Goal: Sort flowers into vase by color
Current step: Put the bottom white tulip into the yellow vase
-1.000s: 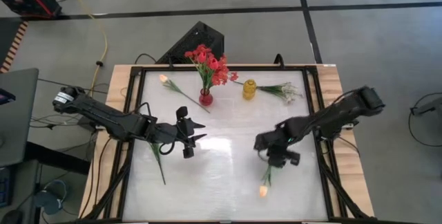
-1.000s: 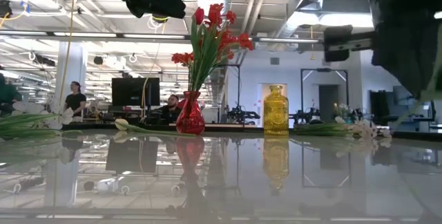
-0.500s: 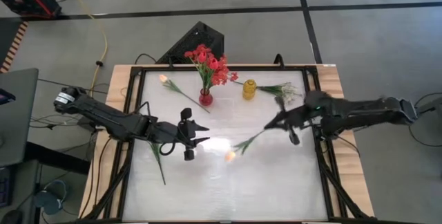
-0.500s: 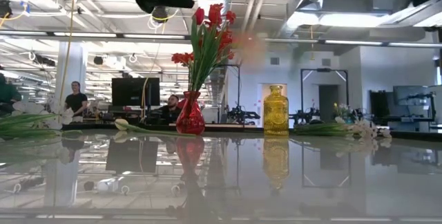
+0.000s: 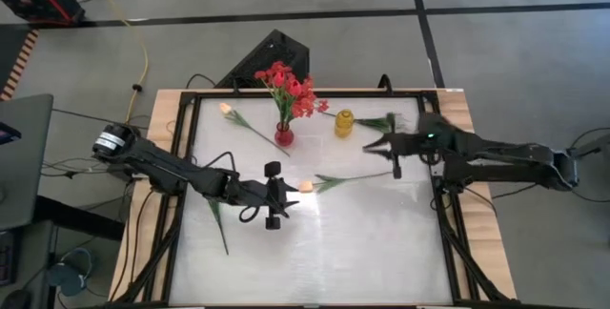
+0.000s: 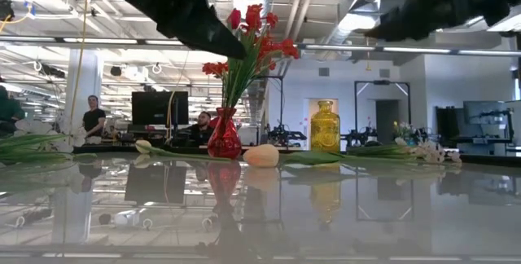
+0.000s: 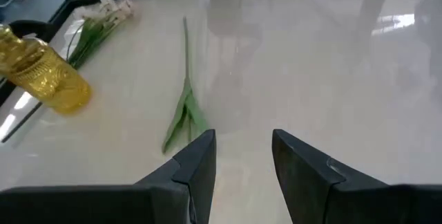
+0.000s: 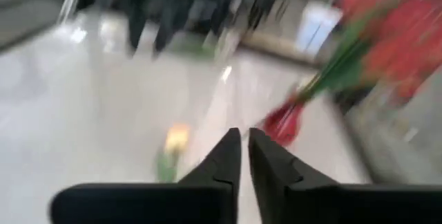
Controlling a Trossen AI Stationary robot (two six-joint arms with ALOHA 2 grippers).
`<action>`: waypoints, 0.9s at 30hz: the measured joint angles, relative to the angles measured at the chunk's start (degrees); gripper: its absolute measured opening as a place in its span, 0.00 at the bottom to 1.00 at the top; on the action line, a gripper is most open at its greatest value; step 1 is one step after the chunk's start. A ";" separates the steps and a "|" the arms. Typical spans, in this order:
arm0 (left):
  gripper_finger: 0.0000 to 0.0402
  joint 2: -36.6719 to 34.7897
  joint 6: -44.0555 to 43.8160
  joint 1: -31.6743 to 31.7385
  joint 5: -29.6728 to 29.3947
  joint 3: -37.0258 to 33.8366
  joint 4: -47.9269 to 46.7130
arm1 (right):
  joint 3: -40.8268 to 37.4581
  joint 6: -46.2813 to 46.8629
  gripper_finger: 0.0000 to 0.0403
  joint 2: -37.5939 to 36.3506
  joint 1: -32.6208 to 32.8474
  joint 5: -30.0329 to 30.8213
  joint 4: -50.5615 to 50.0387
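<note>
At centre frame a pale peach tulip [image 5: 306, 186] lies flat on the table, its stem running right toward my right gripper [image 5: 396, 159], whose fingers look nearly closed on nothing, though blur hides detail. My left gripper [image 5: 272, 195], fingers spread and empty, hovers just left of the bloom. The yellow vase [image 5: 344, 123] stands upper centre. A careless approach could crush the bloom or skid it away.

Left gripper [image 7: 242, 156] open above table [image 7: 331, 58]; tulip stem [image 7: 186, 79] ahead; yellow vase [image 7: 38, 72] beside white sprig [image 7: 100, 20].
</note>
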 joint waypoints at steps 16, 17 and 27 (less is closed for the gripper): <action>0.33 0.55 2.50 2.69 4.60 0.00 2.14 | 5.07 7.20 0.42 22.25 -3.00 2.59 -11.98; 0.33 0.55 2.98 2.69 4.90 0.00 2.11 | 5.07 7.06 0.44 23.75 -1.99 2.58 -11.95; 0.33 0.55 5.33 2.69 6.49 0.00 3.19 | 8.29 4.18 0.60 36.55 7.57 4.63 -11.55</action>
